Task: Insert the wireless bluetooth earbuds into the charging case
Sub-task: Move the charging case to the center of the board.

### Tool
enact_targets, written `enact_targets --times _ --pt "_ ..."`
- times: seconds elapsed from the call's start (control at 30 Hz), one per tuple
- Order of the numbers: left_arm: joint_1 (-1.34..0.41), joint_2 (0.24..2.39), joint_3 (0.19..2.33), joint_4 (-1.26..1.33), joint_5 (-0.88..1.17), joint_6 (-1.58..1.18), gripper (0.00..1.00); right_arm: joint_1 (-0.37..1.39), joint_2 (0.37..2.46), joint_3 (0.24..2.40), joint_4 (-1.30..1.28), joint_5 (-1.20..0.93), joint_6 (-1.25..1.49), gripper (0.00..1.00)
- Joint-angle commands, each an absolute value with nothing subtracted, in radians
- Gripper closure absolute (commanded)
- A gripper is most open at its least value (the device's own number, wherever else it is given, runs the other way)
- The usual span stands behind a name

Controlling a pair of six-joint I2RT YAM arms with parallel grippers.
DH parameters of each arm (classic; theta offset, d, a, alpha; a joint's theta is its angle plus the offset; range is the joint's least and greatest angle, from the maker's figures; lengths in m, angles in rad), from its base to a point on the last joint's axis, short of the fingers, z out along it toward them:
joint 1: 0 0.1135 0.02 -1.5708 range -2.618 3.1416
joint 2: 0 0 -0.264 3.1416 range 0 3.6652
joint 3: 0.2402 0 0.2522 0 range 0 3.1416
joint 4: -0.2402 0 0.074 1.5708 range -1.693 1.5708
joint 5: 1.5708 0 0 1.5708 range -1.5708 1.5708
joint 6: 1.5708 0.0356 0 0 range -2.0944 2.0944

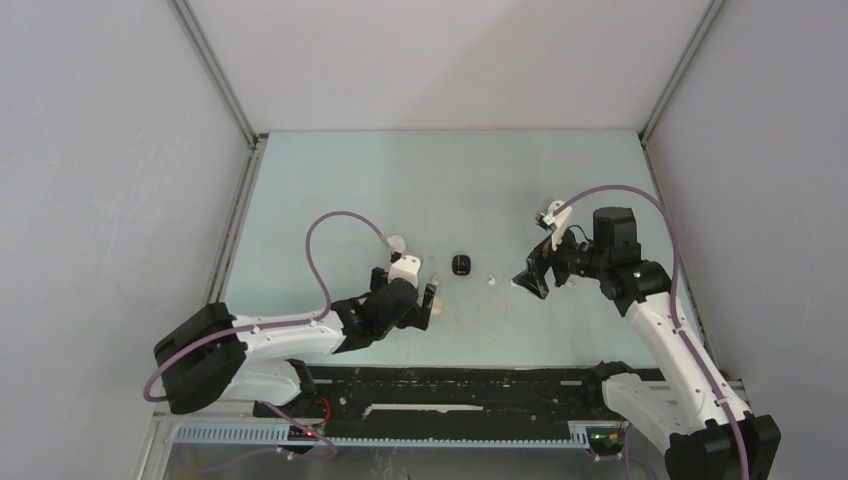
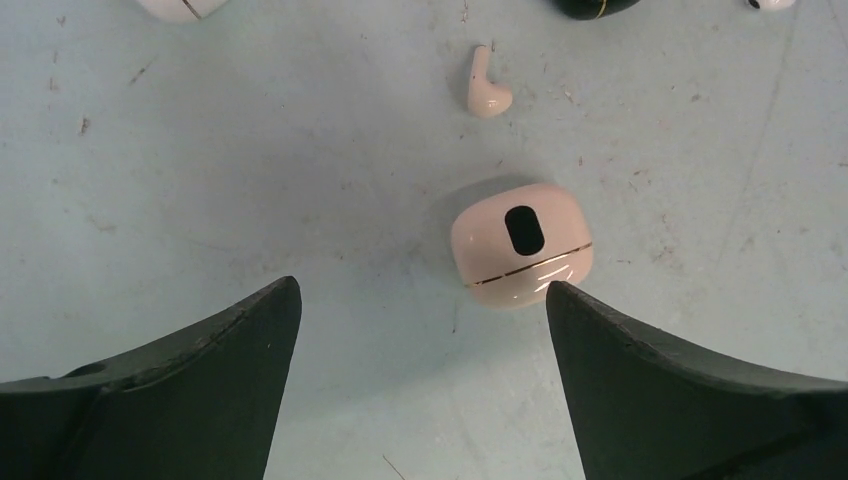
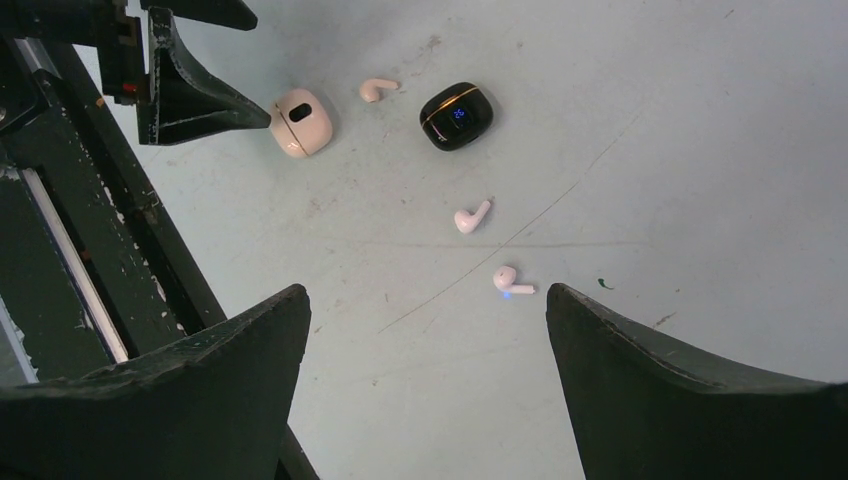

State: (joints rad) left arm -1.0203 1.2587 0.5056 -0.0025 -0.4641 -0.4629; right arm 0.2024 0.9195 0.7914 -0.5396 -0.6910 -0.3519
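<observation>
Nothing of the task is judged to be done yet: no earbud is seated in any case. Three earbuds are seen lying loose on the pale table (image 2: 200,150). A pinkish earbud (image 2: 487,85) lies just beyond the pink charging case (image 2: 520,245), a white earbud (image 3: 472,216) lies near the black charging case (image 3: 457,115), and a second white earbud (image 3: 510,281), showing a small blue light, lies a little nearer the right arm.

Both cases appear closed. The pink one shows an unbroken seam line, and the black one is lidded with its display lit. A whitish rounded case (image 2: 180,5) is cut off at the edge of the left wrist view, so its state cannot be told.

The left gripper (image 2: 420,285) is spread wide and holds nothing. One fingertip is placed right against, or just beside, the pink case. The right gripper (image 3: 420,290) is likewise held wide open and empty, above the two white earbuds.

Opening a case, picking up each earbud and seating it are all left to be done.
</observation>
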Motion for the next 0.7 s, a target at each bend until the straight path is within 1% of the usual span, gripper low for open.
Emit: enact_targets --times 0.0,0.1,0.13,0.23,0.3,0.33,0.37,0.4,0.43,0.47,0.5,0.67 --pt "-0.974 1.245 0.502 0.183 -0.408 -0.493 0.02 0.195 0.904 0.796 -0.532 -0.69 -0.37 0.1" --pt "-0.947 1.269 0.54 0.165 -0.387 -0.484 0.02 0.194 0.906 0.796 -0.534 -0.693 -0.375 0.1" --pt "-0.938 1.281 0.556 0.149 -0.386 -0.51 0.07 0.194 0.908 0.796 -0.534 -0.693 -0.376 0.1" --pt "-0.906 1.321 0.592 0.138 -0.326 -0.51 0.29 0.195 0.908 0.796 -0.537 -0.692 -0.381 0.1" --pt "-0.903 1.354 0.623 0.116 -0.311 -0.481 0.46 0.194 0.907 0.796 -0.539 -0.69 -0.384 0.1" --pt "-0.901 1.375 0.639 0.103 -0.309 -0.469 0.54 0.194 0.906 0.796 -0.538 -0.688 -0.385 0.1" --pt "-0.897 1.396 0.655 0.086 -0.299 -0.456 0.65 0.194 0.905 0.796 -0.539 -0.686 -0.386 0.1" --pt "-0.895 1.418 0.676 0.065 -0.297 -0.444 0.7 0.194 0.905 0.797 -0.541 -0.686 -0.387 0.1" --pt "-0.893 1.441 0.697 0.034 -0.303 -0.435 0.89 0.193 0.907 0.796 -0.541 -0.686 -0.389 0.1" --pt "-0.894 1.462 0.718 0.012 -0.317 -0.427 0.98 0.192 0.907 0.796 -0.543 -0.686 -0.391 0.1" --pt "-0.893 1.481 0.733 0.007 -0.329 -0.418 1.0 0.192 0.908 0.796 -0.545 -0.687 -0.392 0.1" --pt "-0.893 1.544 0.781 -0.062 -0.334 -0.382 0.96 0.192 0.914 0.796 -0.549 -0.693 -0.4 0.1"
